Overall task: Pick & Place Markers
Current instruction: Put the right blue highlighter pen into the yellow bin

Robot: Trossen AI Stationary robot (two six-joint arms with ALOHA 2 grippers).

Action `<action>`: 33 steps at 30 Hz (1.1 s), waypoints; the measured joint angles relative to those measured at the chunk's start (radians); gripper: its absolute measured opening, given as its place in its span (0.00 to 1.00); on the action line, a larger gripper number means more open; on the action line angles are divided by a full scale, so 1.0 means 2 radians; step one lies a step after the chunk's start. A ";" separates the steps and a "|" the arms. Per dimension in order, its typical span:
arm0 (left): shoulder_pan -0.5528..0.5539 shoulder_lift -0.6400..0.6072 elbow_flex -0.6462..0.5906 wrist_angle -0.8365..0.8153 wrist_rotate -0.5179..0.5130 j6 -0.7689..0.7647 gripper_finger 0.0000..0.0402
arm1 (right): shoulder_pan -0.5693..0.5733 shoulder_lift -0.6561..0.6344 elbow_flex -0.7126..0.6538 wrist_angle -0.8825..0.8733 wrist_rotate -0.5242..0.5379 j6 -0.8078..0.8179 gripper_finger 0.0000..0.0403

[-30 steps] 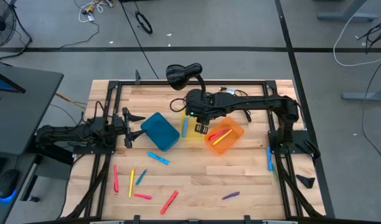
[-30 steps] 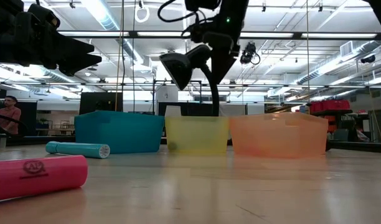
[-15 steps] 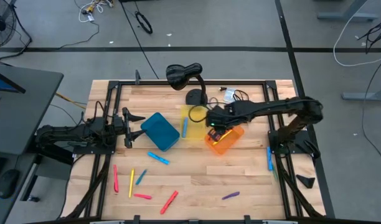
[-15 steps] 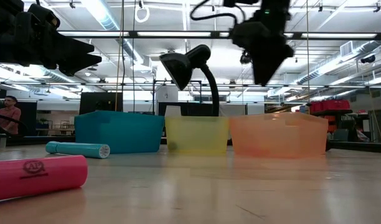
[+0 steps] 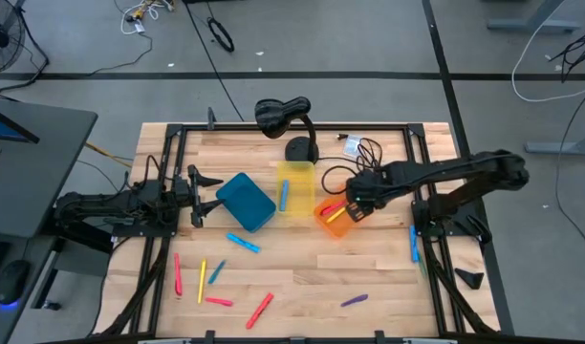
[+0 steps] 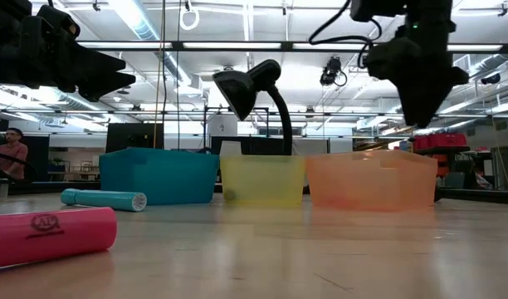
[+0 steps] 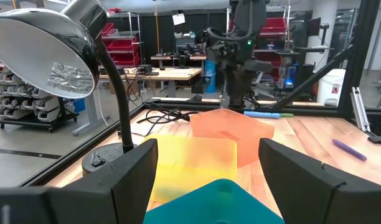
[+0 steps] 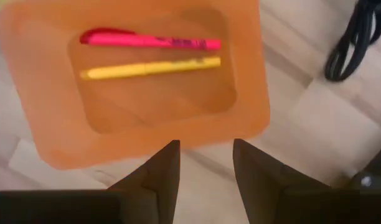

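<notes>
1. The markers were thin, smooth sticks. A pink one and a yellow one lay side by side in the orange bin; a blue one lay in the yellow bin.
2. More markers lay loose on the near part of the table: a blue one just before the blue bin, a pink one, a yellow one, a red one and a purple one. Another blue one lay by the right arm's base.
3. The bins were translucent plastic tubs with rounded corners, standing in a row.
4. The right gripper hung above the orange bin's edge, fingers a narrow gap apart, holding nothing.
5. The left gripper waited at the table's left side, fingers spread wide, empty.
6. The table was pale wood planks in a black frame; a black gooseneck lamp stood at its far edge.
7. Beyond lay a grey floor with cables, and a workshop with shelving.
8. Since a second earlier, the right gripper had moved from over the yellow bin across to the orange bin's right side.
</notes>
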 joint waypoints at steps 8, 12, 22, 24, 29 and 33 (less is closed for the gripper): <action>0.000 0.000 0.000 0.000 0.000 0.000 0.71 | 0.027 -0.028 -0.036 -0.007 -0.009 0.053 0.37; 0.000 0.000 0.000 0.000 0.000 0.000 0.71 | 0.048 -0.030 -0.042 -0.007 -0.009 0.086 0.37; 0.000 0.000 0.000 0.000 0.000 0.000 0.71 | 0.117 -0.030 -0.047 -0.008 -0.026 0.194 0.37; 0.000 0.000 0.000 0.000 0.000 0.000 0.71 | 0.131 -0.030 -0.047 -0.008 -0.026 0.217 0.37; 0.000 0.000 0.000 0.000 0.000 0.000 0.71 | 0.165 -0.030 -0.052 -0.007 -0.027 0.277 0.37; 0.000 0.000 0.000 0.000 0.000 0.000 0.71 | 0.189 -0.037 -0.079 -0.007 -0.043 0.323 0.37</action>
